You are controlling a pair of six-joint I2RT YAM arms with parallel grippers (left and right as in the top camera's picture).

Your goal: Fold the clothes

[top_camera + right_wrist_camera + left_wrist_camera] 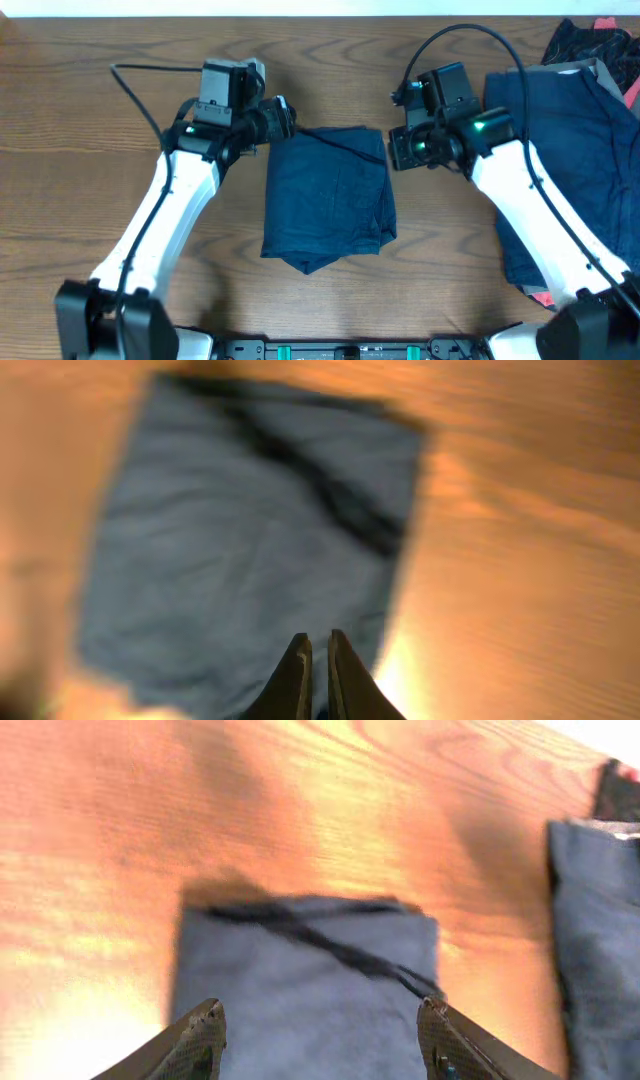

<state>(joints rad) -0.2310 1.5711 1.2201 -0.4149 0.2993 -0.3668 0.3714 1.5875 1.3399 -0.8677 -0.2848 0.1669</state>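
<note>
Garment point(328, 195) folded between two grippers.
It lies just right of the left gripper point(283, 118), whose fingers are spread wide and empty; the right gripper point(400, 150), just past its other edge, has fingers pinched together. A second garment point(565, 150) lies spread on that gripper's far side.

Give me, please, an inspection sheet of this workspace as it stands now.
Surface: wooden table, brown grain.
Job's things: folded navy garment at centre; second navy garment spread at right, partly under the right arm.
Clutter: dark and red fabric heap at the far right corner.
Claws: left claw open over the folded garment; right claw shut at that garment's edge, view blurred.
Cables: black arm cables loop above the table.
Surroundings: white strip beyond the far edge.
</note>
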